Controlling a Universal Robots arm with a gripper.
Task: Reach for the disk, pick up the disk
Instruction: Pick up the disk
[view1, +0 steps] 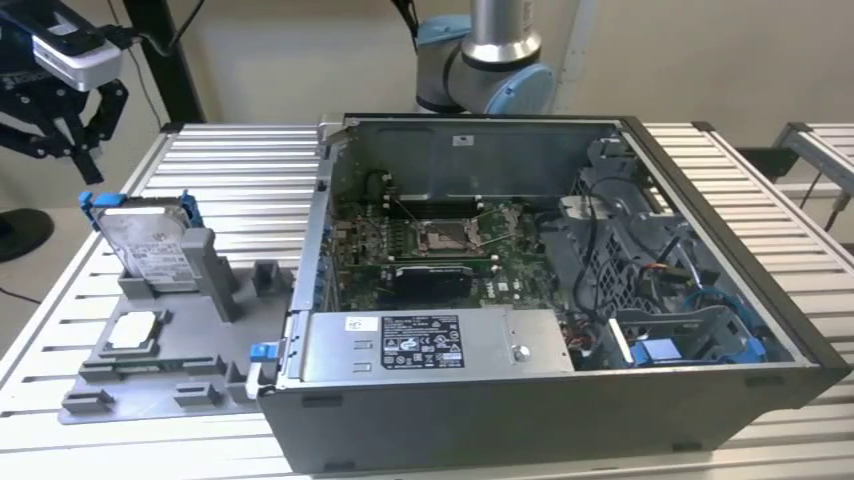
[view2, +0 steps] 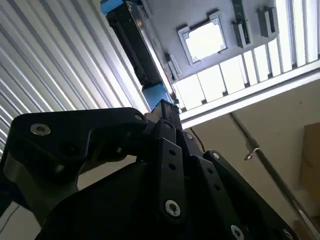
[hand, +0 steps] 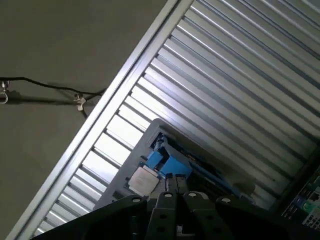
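Silver metal under a white label identifies the disk (view1: 144, 245). Locate it standing on edge in a slot of the grey fixture (view1: 160, 350) on the slatted table (view1: 227, 160), at the exterior view's left and well apart from the open computer case (view1: 561, 400). Its two upright edges carry blue side rails (view1: 91, 205). Do not confuse it with the small square chip (view1: 134, 332), which lies flat in the same fixture.

The tool (view1: 60, 140) hangs above the disk, slightly toward the exterior view's left, and does not touch it. You can tell from these views that the tool is together.

Handling (a judgement, not a measurement): expect a rigid, fairly dense body that will not flex. Its smooth metal faces are likely to slip, and its internals probably tolerate knocks poorly. The exposed upper part, above the fixture's post, looks like the best place to take hold, across the two flat faces. The plastic rails seem the weaker surface.
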